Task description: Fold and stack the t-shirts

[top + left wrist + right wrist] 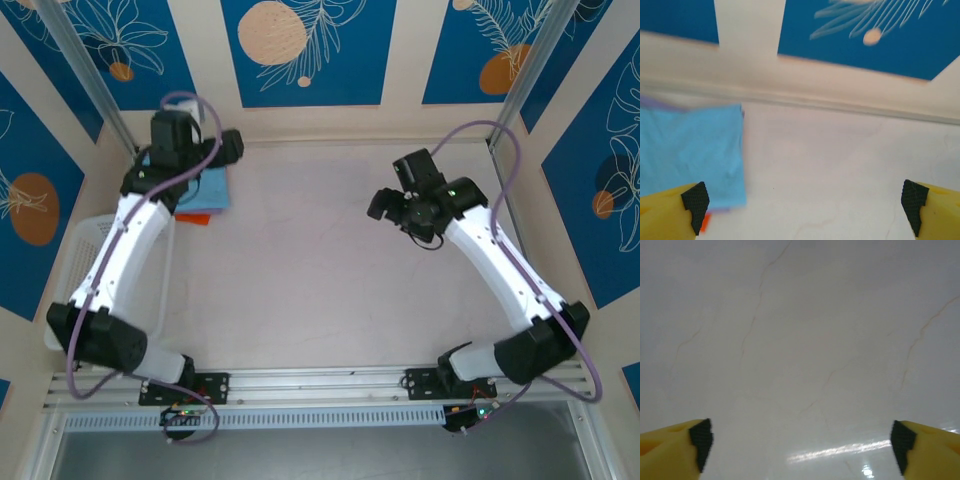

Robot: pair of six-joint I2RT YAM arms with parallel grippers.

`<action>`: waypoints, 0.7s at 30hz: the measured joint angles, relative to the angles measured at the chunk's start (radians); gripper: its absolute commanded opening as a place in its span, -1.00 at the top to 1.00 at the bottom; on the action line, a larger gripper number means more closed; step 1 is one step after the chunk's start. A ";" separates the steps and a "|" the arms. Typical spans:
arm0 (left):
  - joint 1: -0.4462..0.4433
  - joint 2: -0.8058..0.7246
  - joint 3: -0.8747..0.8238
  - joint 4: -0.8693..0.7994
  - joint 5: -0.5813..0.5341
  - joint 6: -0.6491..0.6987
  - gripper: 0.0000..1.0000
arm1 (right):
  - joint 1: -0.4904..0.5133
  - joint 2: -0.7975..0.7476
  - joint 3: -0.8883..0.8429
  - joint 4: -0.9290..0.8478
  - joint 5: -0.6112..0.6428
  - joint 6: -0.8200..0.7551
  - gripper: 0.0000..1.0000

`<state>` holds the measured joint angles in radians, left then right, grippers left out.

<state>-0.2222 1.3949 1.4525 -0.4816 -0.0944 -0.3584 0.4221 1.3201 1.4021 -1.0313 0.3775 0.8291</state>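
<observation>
Mid-table: right fingers [702, 437] wide, empty, over table [320, 290]. Farther out: left fingers [695, 200] wide, empty, by corner of folded sky-blue t-shirt [690, 150] lying on lavender t-shirt [652, 102] near far-left wall. Looks like stacking step finished; next calls for drawing the arms back.

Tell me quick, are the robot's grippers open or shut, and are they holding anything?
Left gripper: open, holding nothing, next to the blue t-shirt.
Right gripper: open, holding nothing.
</observation>
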 measured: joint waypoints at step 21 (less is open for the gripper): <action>0.025 -0.420 -0.977 0.435 -0.104 0.312 -1.00 | -0.085 -0.325 -0.753 0.678 0.240 -0.407 -0.99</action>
<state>-0.1970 0.9745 0.4751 -0.0463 -0.1986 -0.0467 0.3370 0.9947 0.6491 -0.3538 0.6174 0.4221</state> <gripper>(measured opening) 0.998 0.995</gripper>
